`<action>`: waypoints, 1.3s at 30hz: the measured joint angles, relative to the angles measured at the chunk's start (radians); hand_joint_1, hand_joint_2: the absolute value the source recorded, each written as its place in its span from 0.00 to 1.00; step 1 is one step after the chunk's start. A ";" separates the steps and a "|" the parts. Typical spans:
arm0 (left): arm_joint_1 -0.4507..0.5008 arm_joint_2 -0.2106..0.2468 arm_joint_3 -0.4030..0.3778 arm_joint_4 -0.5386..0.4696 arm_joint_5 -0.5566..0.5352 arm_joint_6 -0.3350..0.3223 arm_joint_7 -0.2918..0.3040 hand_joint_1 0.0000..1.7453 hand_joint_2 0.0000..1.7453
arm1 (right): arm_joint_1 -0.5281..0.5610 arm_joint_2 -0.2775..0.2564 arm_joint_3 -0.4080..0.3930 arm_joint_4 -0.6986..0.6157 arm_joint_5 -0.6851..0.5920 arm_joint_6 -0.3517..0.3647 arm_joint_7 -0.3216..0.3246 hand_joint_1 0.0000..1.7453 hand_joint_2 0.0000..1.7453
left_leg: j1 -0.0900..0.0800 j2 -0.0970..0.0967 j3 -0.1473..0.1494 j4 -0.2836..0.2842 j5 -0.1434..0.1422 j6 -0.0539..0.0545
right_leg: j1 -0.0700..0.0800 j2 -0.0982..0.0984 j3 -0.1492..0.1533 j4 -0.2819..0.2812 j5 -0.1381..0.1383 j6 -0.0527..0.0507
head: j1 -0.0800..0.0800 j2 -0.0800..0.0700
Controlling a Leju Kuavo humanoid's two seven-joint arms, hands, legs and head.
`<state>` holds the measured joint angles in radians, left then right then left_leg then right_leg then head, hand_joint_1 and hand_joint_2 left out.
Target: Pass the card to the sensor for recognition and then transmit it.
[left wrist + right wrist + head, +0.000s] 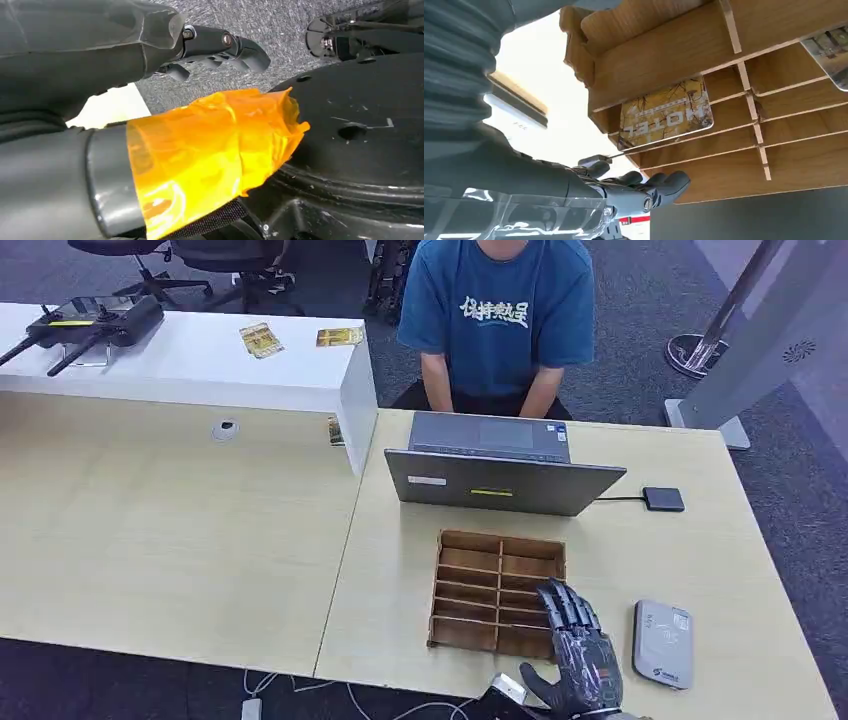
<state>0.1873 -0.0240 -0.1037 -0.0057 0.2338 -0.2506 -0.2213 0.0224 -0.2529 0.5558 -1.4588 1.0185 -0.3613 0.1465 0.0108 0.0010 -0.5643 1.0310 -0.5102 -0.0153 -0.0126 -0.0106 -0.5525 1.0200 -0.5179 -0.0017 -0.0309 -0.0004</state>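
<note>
The right hand [578, 645] hovers over the near right corner of the wooden rack [497, 592], fingers loosely apart, holding nothing. A card [666, 113] stands in one rack slot. The grey sensor [663, 643] lies just right of the hand; a laptop [500, 463] sits behind the rack. The left hand [220, 47] hangs with fingers open, empty

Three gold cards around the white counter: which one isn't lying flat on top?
The card at the counter's end face, by the corner where it meets the wooden desk. The other two cards lie flat on the counter top.
</note>
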 joint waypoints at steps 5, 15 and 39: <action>0.000 0.000 -0.002 0.000 0.000 0.000 0.000 0.00 0.00 | 0.001 0.000 0.000 0.000 0.000 0.000 0.000 0.00 1.00 | 0.000 0.000 0.000 0.000 0.000 0.000 | 0.000 0.000 0.000 0.000 0.000 0.000 | 0.000 0.000; 0.000 0.000 -0.003 0.000 0.000 0.000 0.000 0.00 0.00 | 0.001 0.000 0.000 0.000 0.000 0.000 0.000 0.00 1.00 | 0.000 0.000 0.000 0.000 0.000 0.000 | 0.000 0.000 0.000 0.000 0.000 0.000 | 0.000 0.000; 0.000 -0.010 -0.003 0.000 0.009 0.011 0.000 0.00 0.00 | 0.042 0.007 0.000 -0.085 0.044 -0.090 0.004 0.00 1.00 | 0.000 0.000 0.000 0.000 0.000 0.000 | 0.000 0.000 0.000 0.000 0.000 0.000 | 0.000 0.000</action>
<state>0.1876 -0.0340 -0.1072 -0.0057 0.2426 -0.2399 -0.2213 0.0647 -0.2461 0.5558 -1.5434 1.0624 -0.4517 0.1507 0.0109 0.0010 -0.5642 1.0310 -0.5102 -0.0153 -0.0126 -0.0105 -0.5525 1.0200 -0.5179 -0.0016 -0.0309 -0.0004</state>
